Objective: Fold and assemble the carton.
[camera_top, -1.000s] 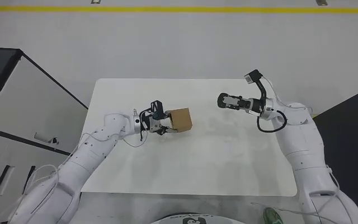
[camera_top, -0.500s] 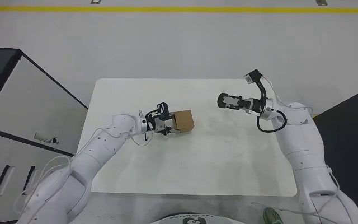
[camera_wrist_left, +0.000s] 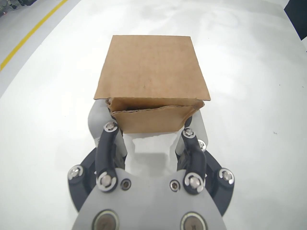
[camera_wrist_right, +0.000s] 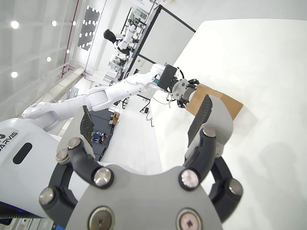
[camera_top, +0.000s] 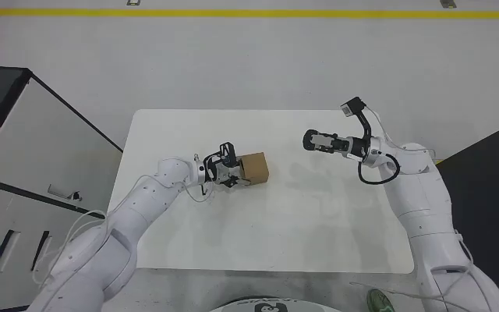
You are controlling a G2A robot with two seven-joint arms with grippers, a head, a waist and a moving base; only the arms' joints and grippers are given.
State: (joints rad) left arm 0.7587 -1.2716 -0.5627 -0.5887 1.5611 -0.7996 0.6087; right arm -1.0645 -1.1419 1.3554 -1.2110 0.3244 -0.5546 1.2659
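A small brown cardboard carton [camera_top: 255, 167] lies on its side on the white table [camera_top: 335, 226], left of the middle. In the left wrist view the carton [camera_wrist_left: 151, 72] has its loosely folded end flaps facing my left gripper [camera_wrist_left: 147, 123]. That gripper [camera_top: 233, 173] is closed on the carton, holding it, and its fingers [camera_wrist_left: 96, 117] straddle the flap end, touching it. My right gripper [camera_top: 309, 141] is open and holds nothing, hovering well to the right of the carton. The right wrist view looks past the right gripper [camera_wrist_right: 146, 108] to the carton [camera_wrist_right: 223, 104] and the left gripper [camera_wrist_right: 185, 94].
Bare table surface surrounds the carton on all sides. A dark-framed panel [camera_top: 47, 132] stands off the table's left edge. A yellow floor line [camera_top: 249, 12] runs beyond the far edge.
My left gripper has moved down, still holding the carton by its flap end. The right arm has stayed still.
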